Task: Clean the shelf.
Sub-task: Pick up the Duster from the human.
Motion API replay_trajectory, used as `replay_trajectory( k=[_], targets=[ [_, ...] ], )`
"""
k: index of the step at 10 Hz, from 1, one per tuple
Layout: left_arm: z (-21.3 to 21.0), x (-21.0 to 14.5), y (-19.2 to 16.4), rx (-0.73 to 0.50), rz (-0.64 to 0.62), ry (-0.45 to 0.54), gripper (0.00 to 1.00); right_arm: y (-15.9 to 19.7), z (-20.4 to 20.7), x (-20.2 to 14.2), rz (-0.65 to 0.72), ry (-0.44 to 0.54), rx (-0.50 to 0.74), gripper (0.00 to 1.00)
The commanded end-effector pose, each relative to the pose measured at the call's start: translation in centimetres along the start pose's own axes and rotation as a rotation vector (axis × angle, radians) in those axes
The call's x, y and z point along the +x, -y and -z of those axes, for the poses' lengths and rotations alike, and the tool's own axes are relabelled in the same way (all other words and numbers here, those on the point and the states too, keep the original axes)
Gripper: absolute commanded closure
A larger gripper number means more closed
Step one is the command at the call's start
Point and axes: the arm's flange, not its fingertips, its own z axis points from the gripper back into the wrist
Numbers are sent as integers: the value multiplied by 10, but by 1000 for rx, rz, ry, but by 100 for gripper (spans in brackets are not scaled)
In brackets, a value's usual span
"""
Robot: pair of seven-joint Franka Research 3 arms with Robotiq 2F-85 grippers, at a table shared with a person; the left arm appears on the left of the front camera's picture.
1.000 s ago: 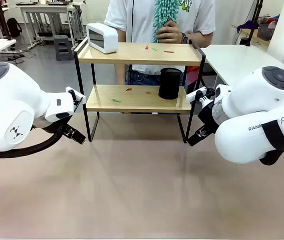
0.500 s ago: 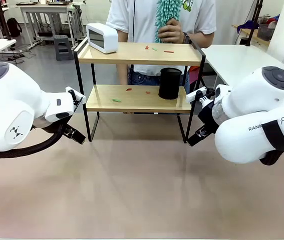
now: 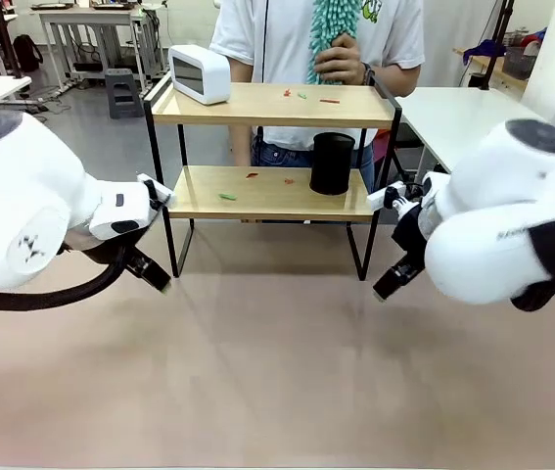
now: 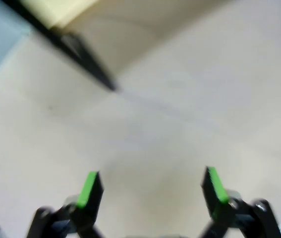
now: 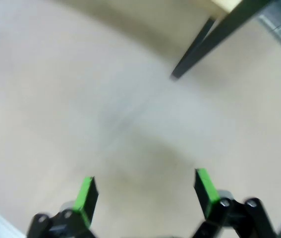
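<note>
— Where did the shelf stand?

— The shelf [image 3: 257,106] stood at the far side of the table [image 3: 277,392], midway between your 2 arms, with the person just behind it. Your left gripper [image 4: 152,186] hung low near its front-left leg and your right gripper [image 5: 145,191] near its front-right leg. Both had their jaws wide apart and held nothing.

— How would it have handled?

— I judged it light but stiff: 2 thin wood boards in a slim black frame, likely to slide or tip if you pushed it high up. The edge of the top board or an upright post looked like your safest hold. A white box [image 3: 200,73] sat on the top board and a black cylinder [image 3: 332,164] on the lower board, and either could have toppled. Small red and green scraps [image 3: 301,96] lay on both boards.

— And room to move?

— You had open tabletop in front of the shelf and beside both front legs. The gap between the 2 boards looked tight around the cylinder. The person's hand [image 3: 338,64] held a teal duster [image 3: 331,22] behind and above the top board, so you needed to keep clear there.
</note>
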Motion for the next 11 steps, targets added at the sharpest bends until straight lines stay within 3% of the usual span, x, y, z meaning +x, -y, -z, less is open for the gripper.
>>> replay_trajectory(
  k=[1,3,4,6,7,8,9,10,11],
  targets=[
    [-92,-26,-8,-409,65,45,0,27,-110,-26,250,55,272,0],
    [-152,-64,-47,-571,-174,318,0,92,-180,-93,533,385,705,0],
    [-178,-102,-79,-572,-345,526,0,135,-197,-149,746,602,812,0],
    [-197,-192,-129,-558,-631,845,0,182,-190,-245,1005,844,884,0],
    [-190,-232,-150,-522,-788,929,0,194,-176,-279,1119,907,887,0],
    [-173,-254,-168,-533,-901,908,0,198,-157,-298,1216,959,861,0],
    [-147,-254,-184,-547,-1035,834,0,191,-138,-298,1319,914,610,0],
    [-232,-245,-198,-556,-706,749,0,208,-198,-317,899,573,791,0],
    [-232,-245,-198,-556,-706,749,0,208,-198,-317,899,573,791,0]
  ],
)
